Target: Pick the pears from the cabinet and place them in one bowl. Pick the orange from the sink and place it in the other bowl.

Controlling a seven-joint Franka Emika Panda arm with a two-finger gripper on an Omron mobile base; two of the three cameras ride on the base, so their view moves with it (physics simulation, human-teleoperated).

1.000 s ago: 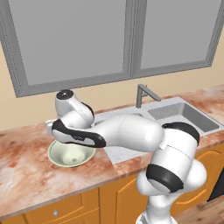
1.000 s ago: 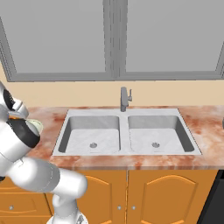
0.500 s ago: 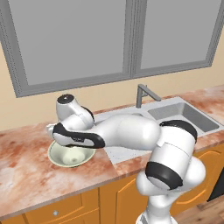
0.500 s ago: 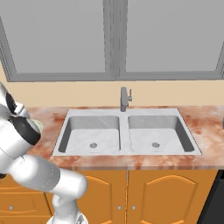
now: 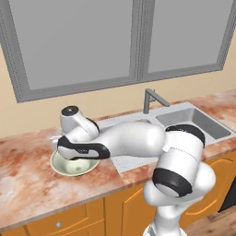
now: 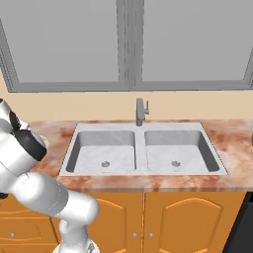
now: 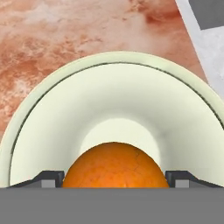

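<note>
The orange (image 7: 116,168) is a round, bright fruit held between my two finger tips, with the gripper (image 7: 114,177) shut on it. It hangs just above the inside of the smooth pale cream bowl (image 7: 113,59), near the bowl's middle. In the left base view that bowl (image 5: 62,167) stands on the marbled counter left of the sink (image 5: 193,122), and my hand (image 5: 78,150) leans down over it, hiding the fingers and the fruit. The pears, the cabinet and the speckled bowl are out of view.
The double sink basin (image 6: 143,153) with its grey faucet (image 6: 141,111) lies to the right of the bowl. A reddish marbled counter (image 5: 23,184) runs along the front above orange drawer and door fronts (image 6: 163,222). Grey window panes fill the wall behind.
My hand has come down a little over the cream bowl, carrying the orange lower. The bowl and the base have stayed where they were.
</note>
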